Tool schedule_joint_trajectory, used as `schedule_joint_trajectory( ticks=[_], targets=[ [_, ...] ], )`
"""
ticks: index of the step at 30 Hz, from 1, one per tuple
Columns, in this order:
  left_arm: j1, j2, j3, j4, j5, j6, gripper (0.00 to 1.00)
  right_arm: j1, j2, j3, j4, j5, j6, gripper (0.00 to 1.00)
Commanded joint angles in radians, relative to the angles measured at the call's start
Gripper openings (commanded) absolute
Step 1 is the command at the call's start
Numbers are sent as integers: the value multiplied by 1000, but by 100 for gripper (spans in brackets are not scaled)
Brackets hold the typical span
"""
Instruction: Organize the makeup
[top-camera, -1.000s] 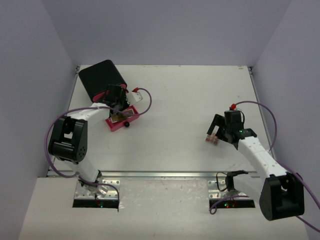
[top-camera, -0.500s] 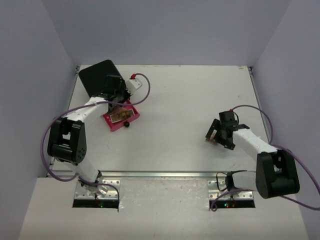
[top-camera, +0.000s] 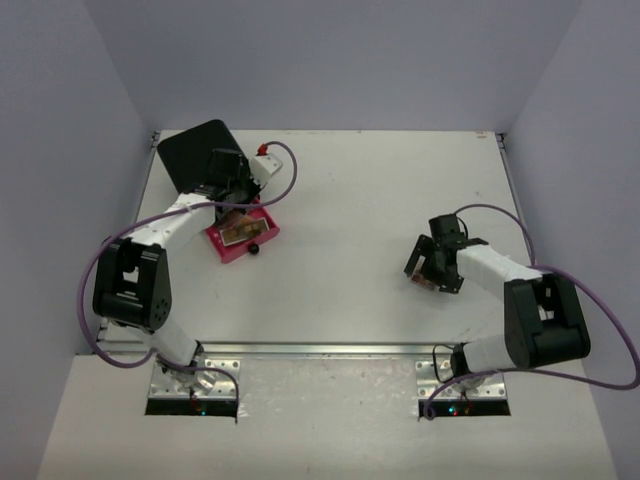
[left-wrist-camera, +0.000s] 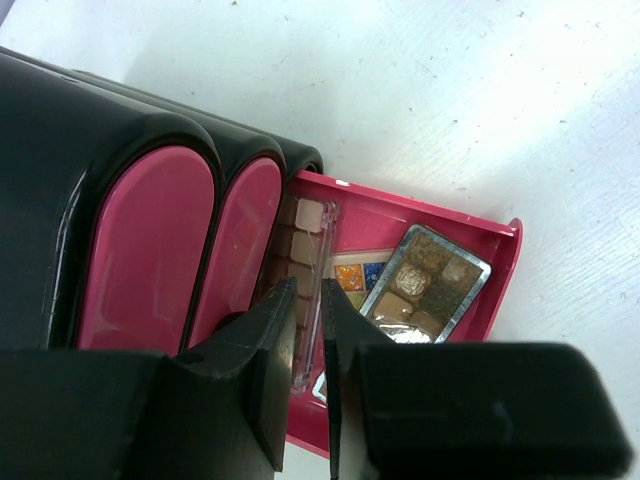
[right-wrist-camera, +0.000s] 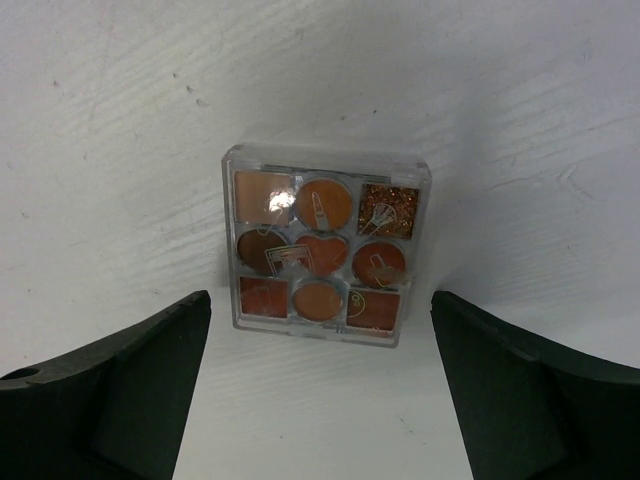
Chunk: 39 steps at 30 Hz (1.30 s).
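Note:
A square clear palette (right-wrist-camera: 325, 245) of orange and brown pans lies flat on the white table; it also shows in the top view (top-camera: 426, 283). My right gripper (right-wrist-camera: 320, 400) is open wide and low, fingers either side of the palette's near edge without touching it (top-camera: 431, 266). My left gripper (left-wrist-camera: 310, 390) hovers over an open pink drawer (left-wrist-camera: 490, 290), jaws almost together with a thin gap. The drawer holds a long clear brownish palette (left-wrist-camera: 305, 240), a multicolour palette (left-wrist-camera: 352, 278) and a silver-framed brown palette (left-wrist-camera: 425, 285).
The large black box (top-camera: 195, 155) with pink fronts (left-wrist-camera: 140, 250) stands at the back left, its drawer (top-camera: 240, 240) pulled out toward the table's middle, a black knob (top-camera: 256, 249) at its front. Grey walls enclose the table.
My right arm has dropped; its gripper now sits low around the square palette on the table. My left gripper has drawn back from the drawer toward the box.

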Motion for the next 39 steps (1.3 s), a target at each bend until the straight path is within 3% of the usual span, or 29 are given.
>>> schedule_joint_trajectory(
  ticks=[1, 5, 11, 15, 17, 25, 28, 31, 39],
  targets=[
    [-3, -36, 25, 14, 26, -21, 15, 22, 55, 39, 0, 26, -2, 92],
    [-3, -44, 22, 7, 28, -21, 15, 26, 102, 40, -13, 64, -8, 82],
    [-3, -65, 22, -3, 26, -18, 15, 26, 77, -13, 37, 31, -18, 48],
    [-3, -78, 29, -9, 26, -36, 15, 26, 57, -23, 61, 13, -76, 9],
    [-3, -73, 42, -32, 53, -57, 15, 33, 38, -28, 100, -25, -141, 1],
    [-3, -61, 97, -120, 236, -192, 19, 179, -157, -68, 304, -75, -370, 0],
    [-5, -69, 137, -158, 379, -253, 24, 286, -196, -66, 422, -137, -462, 0],
    [-17, -66, 166, -193, 445, -309, 29, 366, -190, -34, 450, -182, -534, 0],
    [-108, -94, 128, -180, 695, -470, 52, 550, -105, 97, 569, -269, -578, 0]
  ],
)
